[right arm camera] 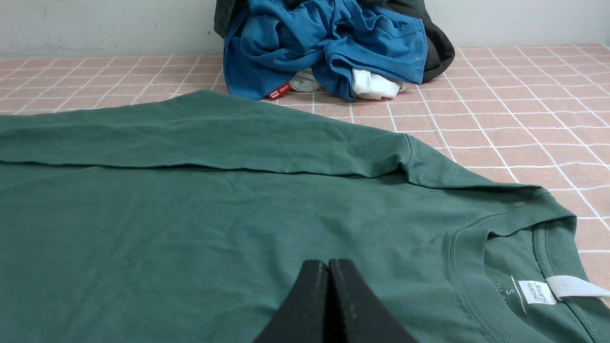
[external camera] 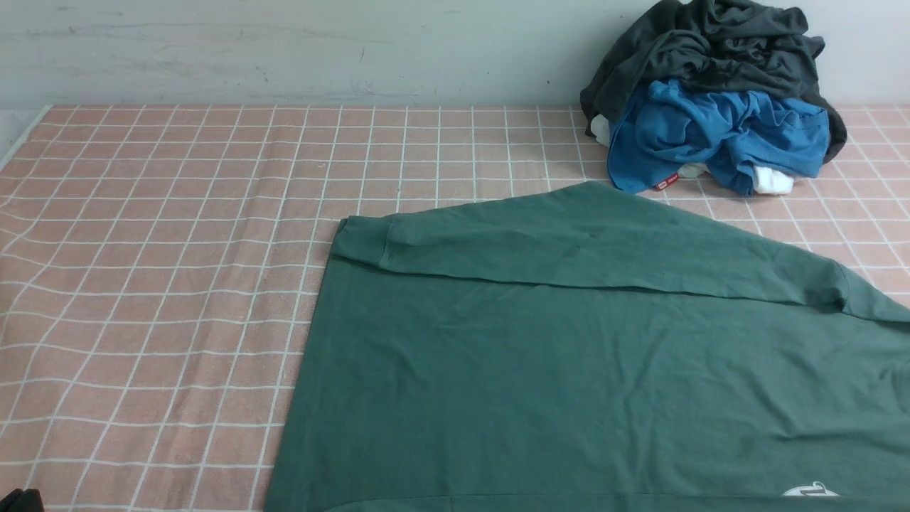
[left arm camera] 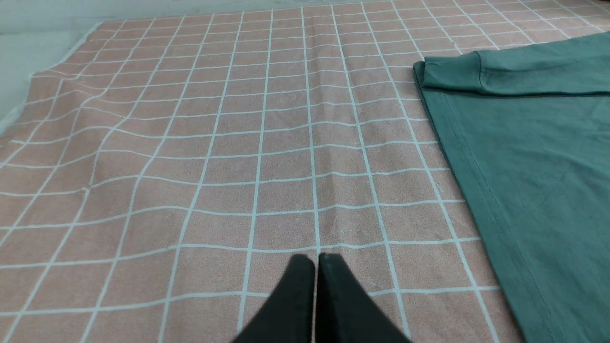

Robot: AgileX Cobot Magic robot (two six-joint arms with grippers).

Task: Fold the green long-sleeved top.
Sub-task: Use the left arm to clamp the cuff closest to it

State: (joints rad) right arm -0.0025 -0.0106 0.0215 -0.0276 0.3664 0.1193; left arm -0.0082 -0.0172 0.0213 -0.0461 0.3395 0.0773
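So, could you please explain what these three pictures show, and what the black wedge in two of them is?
This is a two-armed robot. The wide picture comes from a camera between its arms; the other two come from cameras on each wrist. The black wedge is each arm's grasping tool: the left tool hangs over pink checked cloth, the right tool over the green long-sleeved top. Both are shut and hold nothing. The top lies flat, one sleeve folded across it, its collar on the robot's right. A pile of dark and blue clothes sits at the back.
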